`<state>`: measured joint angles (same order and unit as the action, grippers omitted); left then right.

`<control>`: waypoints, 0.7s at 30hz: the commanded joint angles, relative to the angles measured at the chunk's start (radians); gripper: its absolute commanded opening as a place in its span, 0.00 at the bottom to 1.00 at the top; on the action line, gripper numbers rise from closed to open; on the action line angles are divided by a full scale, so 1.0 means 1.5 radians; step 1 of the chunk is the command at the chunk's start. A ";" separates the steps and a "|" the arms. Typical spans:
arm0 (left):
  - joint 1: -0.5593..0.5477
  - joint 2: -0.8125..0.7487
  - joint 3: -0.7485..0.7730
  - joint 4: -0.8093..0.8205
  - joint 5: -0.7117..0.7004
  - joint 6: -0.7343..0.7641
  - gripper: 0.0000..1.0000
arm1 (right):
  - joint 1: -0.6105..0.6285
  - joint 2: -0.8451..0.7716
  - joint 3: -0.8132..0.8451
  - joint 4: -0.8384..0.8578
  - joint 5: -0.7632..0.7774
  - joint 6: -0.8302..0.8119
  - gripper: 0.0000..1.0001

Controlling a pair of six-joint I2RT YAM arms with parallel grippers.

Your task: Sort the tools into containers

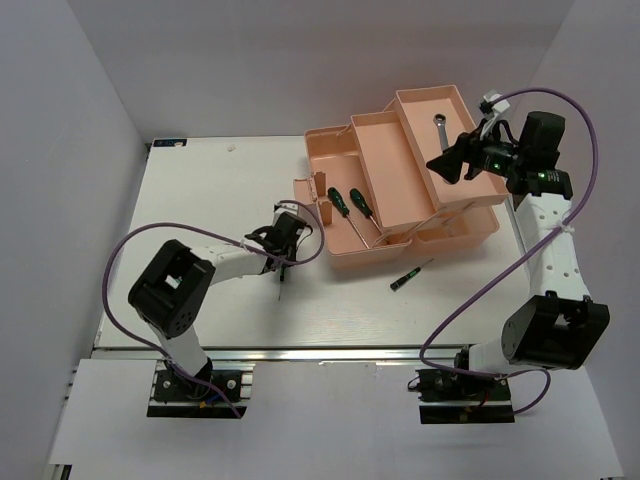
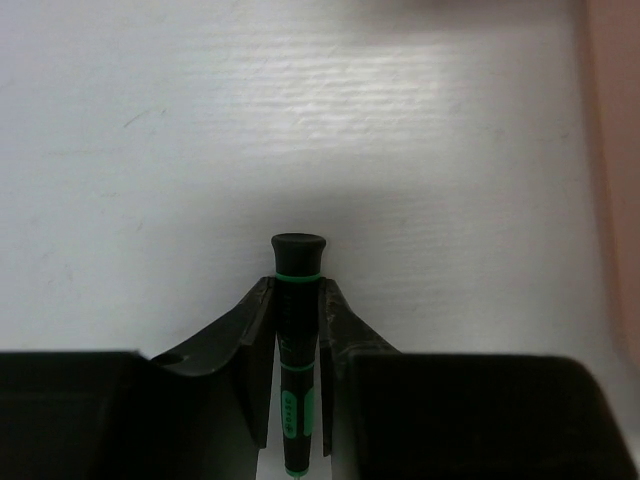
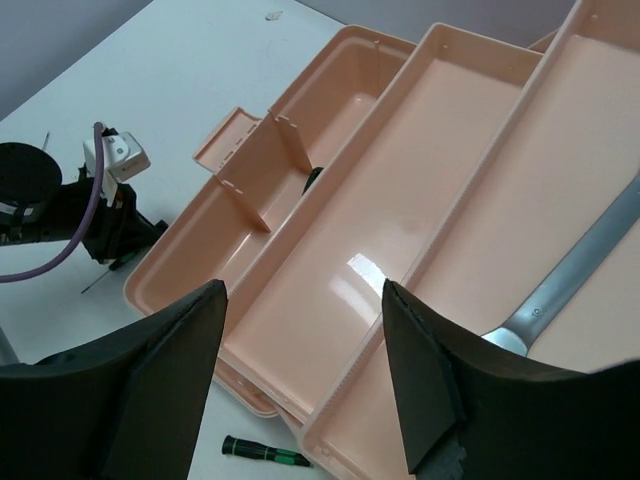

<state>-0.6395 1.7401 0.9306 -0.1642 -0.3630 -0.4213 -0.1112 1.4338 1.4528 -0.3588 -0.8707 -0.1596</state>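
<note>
Pinches one screwdriver (image 2: 298,250) by its slim handle in the left pincer (image 2: 297,287), nearly closed, cap poking past the fingertips, low over the counter (image 1: 200,200) just left of the toolbox (image 1: 330,150). Could let it swivel or slide out, judging by so narrow a hold. Could snag the shaft on the upright divider (image 1: 321,190) while heading right, or knock the pair of screwdrivers (image 1: 345,203) lying in that near-left compartment. Hovers the right pincer (image 3: 303,290) wide open and empty over the far trays, beside the wrench (image 3: 570,280); could crowd the left arm. Leaves a loose screwdriver (image 1: 410,277) near the box.
</note>
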 commanded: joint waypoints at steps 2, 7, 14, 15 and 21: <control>0.004 -0.054 -0.022 -0.141 -0.025 -0.027 0.00 | -0.004 -0.026 -0.009 0.001 -0.046 -0.031 0.77; 0.005 -0.236 0.015 -0.149 0.057 -0.029 0.00 | 0.003 -0.064 -0.042 -0.061 -0.146 -0.220 0.89; 0.005 -0.229 0.165 -0.043 0.277 -0.032 0.00 | 0.048 -0.077 -0.088 -0.194 -0.177 -0.454 0.41; 0.005 -0.203 0.191 -0.026 0.300 -0.039 0.00 | 0.055 -0.074 -0.088 -0.210 -0.176 -0.468 0.28; 0.005 0.030 0.400 0.167 0.415 -0.187 0.00 | 0.071 -0.090 -0.130 -0.214 -0.149 -0.440 0.00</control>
<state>-0.6323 1.6405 1.4536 -0.0750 0.1207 -0.5663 -0.0074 1.3270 1.2884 -0.6552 -1.0946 -0.7933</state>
